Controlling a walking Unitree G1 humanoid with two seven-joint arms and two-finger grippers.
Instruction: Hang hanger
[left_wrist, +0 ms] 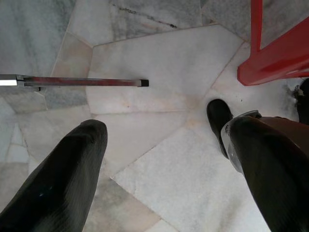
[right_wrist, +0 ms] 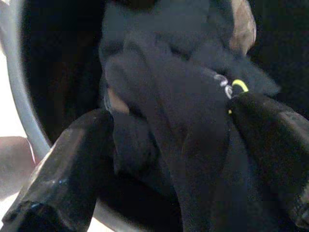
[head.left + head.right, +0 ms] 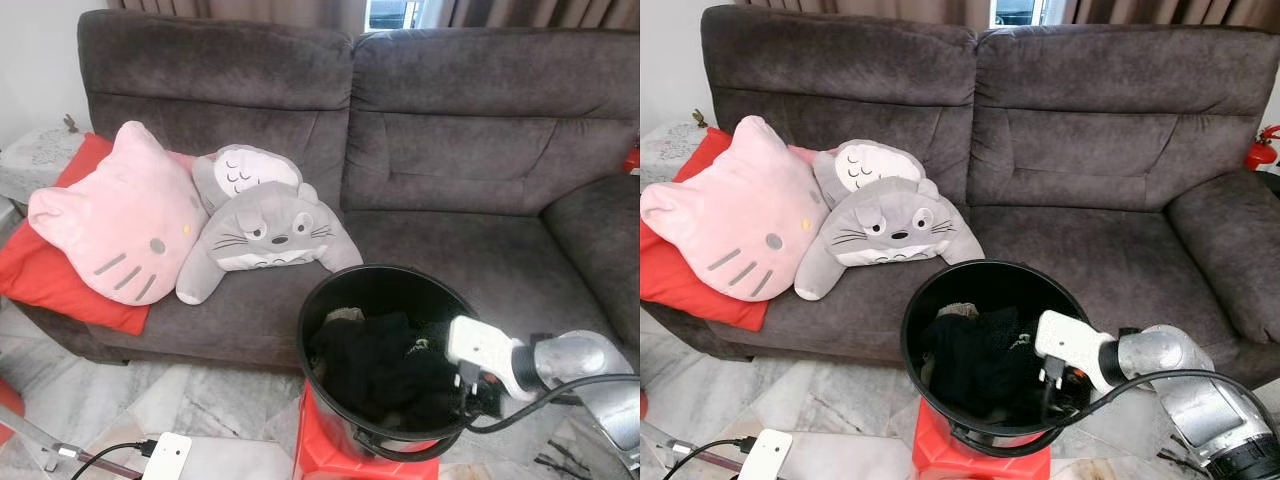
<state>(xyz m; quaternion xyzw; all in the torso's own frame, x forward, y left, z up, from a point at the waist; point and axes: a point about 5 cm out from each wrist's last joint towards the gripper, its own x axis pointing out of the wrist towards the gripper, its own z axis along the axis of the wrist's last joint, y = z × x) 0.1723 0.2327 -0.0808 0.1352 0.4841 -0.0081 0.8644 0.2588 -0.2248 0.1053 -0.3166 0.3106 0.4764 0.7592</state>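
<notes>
- The grey sofa [image 3: 420,150] fills the background behind the black bucket [image 3: 330,300]; plush cushions [image 3: 180,220] lie on its seat, well apart from the bucket.
- The bucket stands on a red stool [image 3: 318,445], holding dark clothes [image 3: 375,365].
- The right gripper [image 2: 169,145] reaches inside the bucket, jaws spread wide around a fold of dark fabric, not yet closed.
- The left gripper [image 1: 164,154] hangs over the floor beside the stool, jaws open, empty.
- No hanger can be made out; likely stiff and light, best taken by its neck.
</notes>
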